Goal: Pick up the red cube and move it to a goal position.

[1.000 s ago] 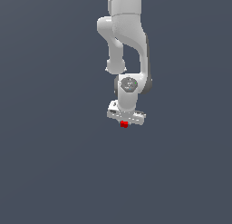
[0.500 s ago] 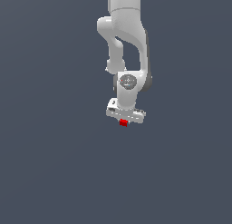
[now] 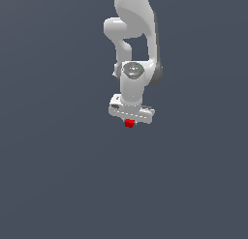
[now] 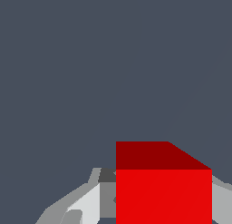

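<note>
Fingers (image 4: 86,202) pinching red cube (image 3: 129,123) btwn pads (gripper (image 3: 129,122) under white arm (image 3: 133,83))

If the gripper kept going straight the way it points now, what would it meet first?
The gripper is shut on the red cube and points downward. Beyond the cube the wrist view shows only plain grey; nothing else appears in line, though depth there is unclear.

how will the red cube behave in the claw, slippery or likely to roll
The red cube probably stays rigid: its edges look crisp. Its flat faces suggest it would sit, not roll. Matte sides should give the claw fair grip, though weight cannot be judged.
</note>
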Available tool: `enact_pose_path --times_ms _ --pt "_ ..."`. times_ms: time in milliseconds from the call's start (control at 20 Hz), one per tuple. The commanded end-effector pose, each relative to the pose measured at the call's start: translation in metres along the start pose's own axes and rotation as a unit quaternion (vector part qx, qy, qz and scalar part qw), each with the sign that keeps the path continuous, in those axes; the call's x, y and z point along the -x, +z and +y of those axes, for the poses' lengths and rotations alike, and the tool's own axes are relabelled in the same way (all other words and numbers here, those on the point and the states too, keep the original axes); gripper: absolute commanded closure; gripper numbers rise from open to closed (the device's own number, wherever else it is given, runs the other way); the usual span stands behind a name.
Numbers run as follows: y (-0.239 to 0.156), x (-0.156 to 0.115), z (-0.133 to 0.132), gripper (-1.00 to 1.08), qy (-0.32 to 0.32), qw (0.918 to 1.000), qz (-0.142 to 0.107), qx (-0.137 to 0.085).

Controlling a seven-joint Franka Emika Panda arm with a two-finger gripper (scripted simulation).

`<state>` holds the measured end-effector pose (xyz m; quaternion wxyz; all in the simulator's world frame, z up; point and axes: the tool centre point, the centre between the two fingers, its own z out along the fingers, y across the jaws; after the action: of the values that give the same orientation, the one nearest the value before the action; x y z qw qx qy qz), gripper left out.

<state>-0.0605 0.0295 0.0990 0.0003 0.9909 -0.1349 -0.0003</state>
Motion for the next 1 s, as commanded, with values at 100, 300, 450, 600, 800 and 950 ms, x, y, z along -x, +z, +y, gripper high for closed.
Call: enact_pose_path --times_ms 100,300,450,600,800,950 --pt "-0.046 -0.001 0.012 1.08 0.000 1.0000 0.000 -0.001" --pt "-0.091 -0.001 0.024 1.08 0.000 1.0000 0.000 -0.001" --pt "-0.125 -0.002 0.033 1.08 0.000 1.0000 0.000 -0.001" --pt "-0.157 -0.003 0.042 1.08 0.001 1.0000 0.000 -0.001" --pt "-0.199 -0.004 0.053 1.08 0.001 1.0000 0.000 -0.001" --pt "-0.231 -0.005 0.061 1.08 0.001 1.0000 0.000 -0.001"
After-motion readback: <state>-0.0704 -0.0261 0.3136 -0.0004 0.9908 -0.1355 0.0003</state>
